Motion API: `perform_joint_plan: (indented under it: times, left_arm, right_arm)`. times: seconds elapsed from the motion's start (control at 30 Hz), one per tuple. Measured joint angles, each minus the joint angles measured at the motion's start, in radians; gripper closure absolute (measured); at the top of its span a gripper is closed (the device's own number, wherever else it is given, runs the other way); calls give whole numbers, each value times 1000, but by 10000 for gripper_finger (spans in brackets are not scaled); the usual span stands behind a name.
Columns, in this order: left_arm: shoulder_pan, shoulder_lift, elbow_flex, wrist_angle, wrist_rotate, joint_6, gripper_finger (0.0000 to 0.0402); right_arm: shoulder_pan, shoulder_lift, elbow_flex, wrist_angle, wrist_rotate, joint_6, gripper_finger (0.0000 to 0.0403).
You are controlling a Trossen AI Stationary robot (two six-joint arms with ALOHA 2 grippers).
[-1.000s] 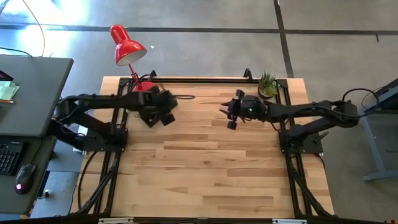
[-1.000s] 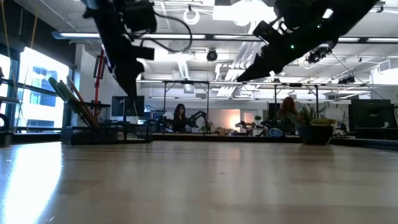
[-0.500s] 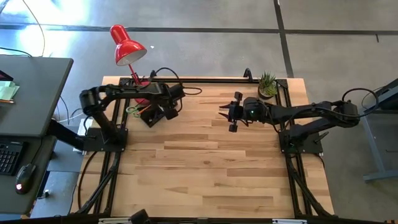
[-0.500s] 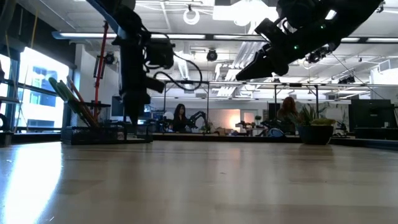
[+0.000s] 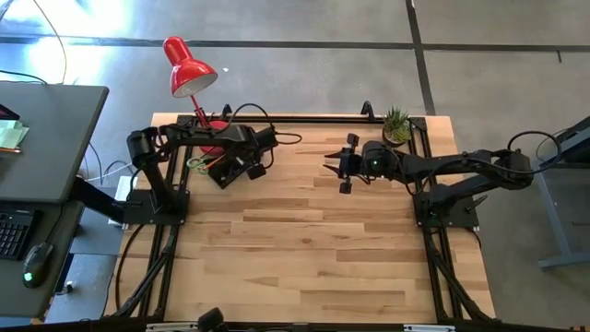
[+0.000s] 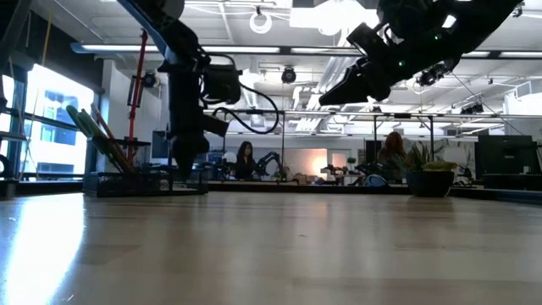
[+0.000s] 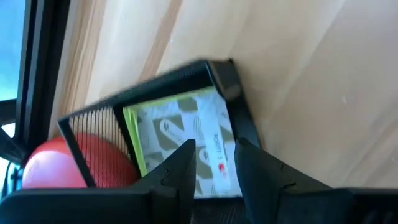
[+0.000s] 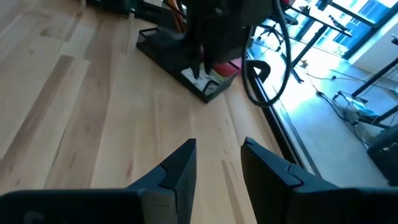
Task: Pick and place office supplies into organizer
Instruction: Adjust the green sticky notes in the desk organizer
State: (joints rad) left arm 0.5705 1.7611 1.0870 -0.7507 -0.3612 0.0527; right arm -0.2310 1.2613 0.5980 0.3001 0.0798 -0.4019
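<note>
**Spotter:** Where's your left hand in relation to the tray?

**Operator:** My left hand (image 5: 251,169) hangs right over the organizer (image 5: 224,171), which sits at the far left of the bench (image 5: 304,249), just beside the red lamp (image 5: 189,66) base. On the left wrist feed I look straight down past the fingers (image 7: 185,163) into one compartment, and the lime-green sticky-note pad (image 7: 180,134) lies flat in it, directly under them. The fingers stand a narrow gap apart with nothing between them, so I'd call that hand empty.

**Spotter:** And the tray's long axis?

**Operator:** From above it runs on a diagonal, slanting away from the bench edge. The left arm is clearly the nearer one; my right hand (image 5: 337,171) hovers mid-bench, well apart from the tray, fingers parted a little and holding nothing.

**Spotter:** Count for me.

**Operator:** One organizer, one pad. One pair of green-handled scissors (image 5: 196,163) shows at the tray's left end, with orange pencils (image 5: 211,160) beside it; how many pencils I can't tell. One potted plant (image 5: 396,124) at the far right corner. I see no loose supplies lying out on the open bench.
</note>
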Motion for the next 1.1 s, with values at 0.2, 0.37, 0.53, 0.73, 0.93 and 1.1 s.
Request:
perform_joint_plan:
  times: [0.2, 0.37, 0.53, 0.73, 0.93, 1.1]
  left_arm:
    - [3, 1, 0, 21, 3, -7, 305]
    - [8, 33, -1, 20, 0, -38, 305]
    - [8, 90, -1, 22, -22, -41, 305]
    - [8, 101, 0, 28, -82, -41, 305]
    - [7, 101, 0, 30, -78, -40, 305]
    - [5, 101, -1, 31, -88, -39, 305]
  right_arm:
    - [0, 0, 0, 4, -29, 5, 286]
    - [0, 0, 0, 4, -31, 9, 286]
    - [0, 0, 0, 1, -31, 12, 286]
    - [0, 1, 0, -4, -31, 12, 286]
    - [0, 1, 0, -4, -31, 14, 286]
    - [0, 1, 0, -4, -31, 19, 286]
